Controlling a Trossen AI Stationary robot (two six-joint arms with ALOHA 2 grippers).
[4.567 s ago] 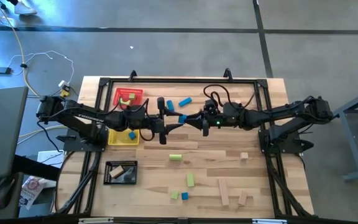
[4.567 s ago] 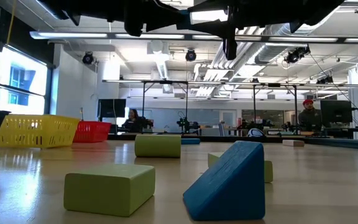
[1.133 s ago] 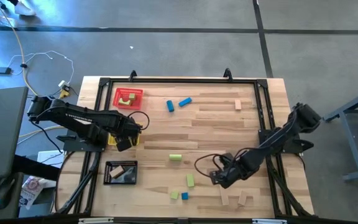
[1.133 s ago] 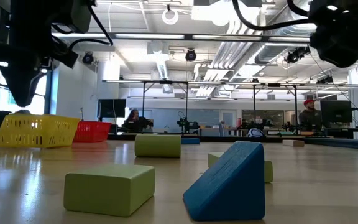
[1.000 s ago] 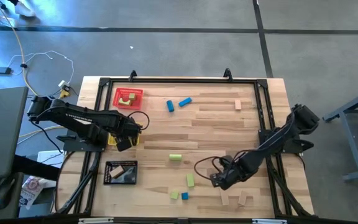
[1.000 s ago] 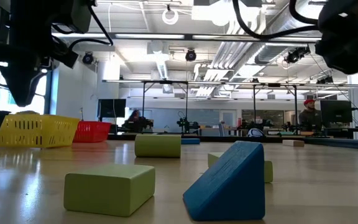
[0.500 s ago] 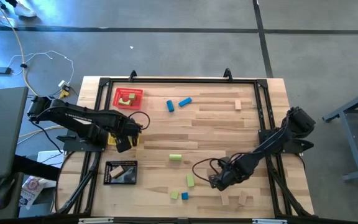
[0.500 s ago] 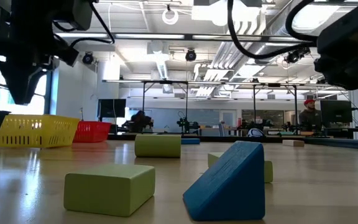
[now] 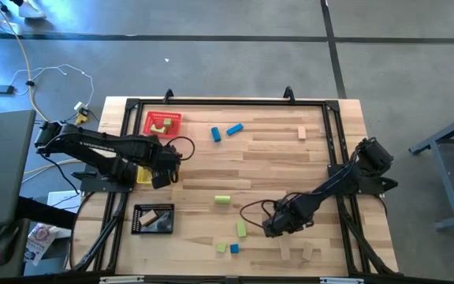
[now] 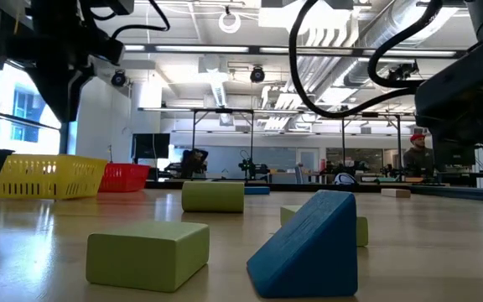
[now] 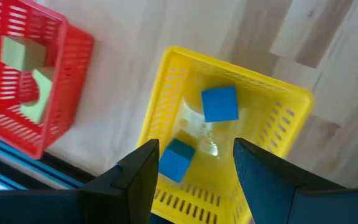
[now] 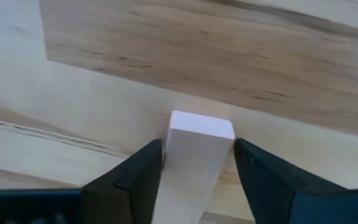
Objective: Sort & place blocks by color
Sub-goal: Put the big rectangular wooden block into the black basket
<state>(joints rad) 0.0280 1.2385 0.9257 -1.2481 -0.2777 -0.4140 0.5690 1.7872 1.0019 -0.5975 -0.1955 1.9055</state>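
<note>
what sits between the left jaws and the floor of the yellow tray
Only air. In the left wrist view the left gripper hangs open and empty above the yellow tray; two blue blocks lie on its floor, nothing between.

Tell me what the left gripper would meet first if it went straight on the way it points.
The left gripper, jaws open and empty, points into the yellow mesh tray. It would likely meet the nearer blue cube inside first, though depth is unclear.

Tan bar [image 12: 191, 165] near end cut off betw right hand [image 12: 197, 171] fingers; black tray [image 9: 154, 219] contents unclear.
</note>
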